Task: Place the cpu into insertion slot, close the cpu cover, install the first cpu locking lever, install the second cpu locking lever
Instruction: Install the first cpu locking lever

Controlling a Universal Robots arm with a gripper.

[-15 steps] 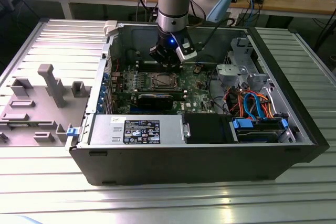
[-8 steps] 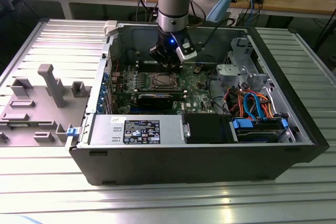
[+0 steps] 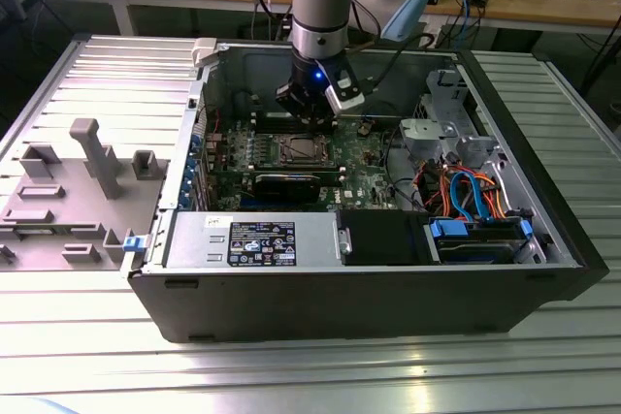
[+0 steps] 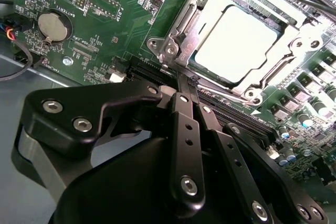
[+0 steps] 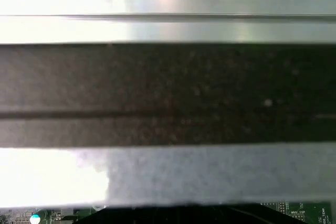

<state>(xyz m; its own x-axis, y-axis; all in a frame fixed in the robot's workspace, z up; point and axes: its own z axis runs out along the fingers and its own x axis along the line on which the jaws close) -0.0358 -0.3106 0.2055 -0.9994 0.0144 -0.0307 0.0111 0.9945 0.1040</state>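
Working on the locking levers: cpu seated in the insertion slot, cpu cover down. Pincer pinched together, seemingly empty, hovering beside the slot's corner lever. Needing fine alignment.

Tool tip at the corner of the closed cpu cover.

The tool, fingers pressed together, touches a thin metal lever along the cpu cover. The cpu sits pale under the frame, in the insertion slot. Green circuit board carries a round coin battery well apart.
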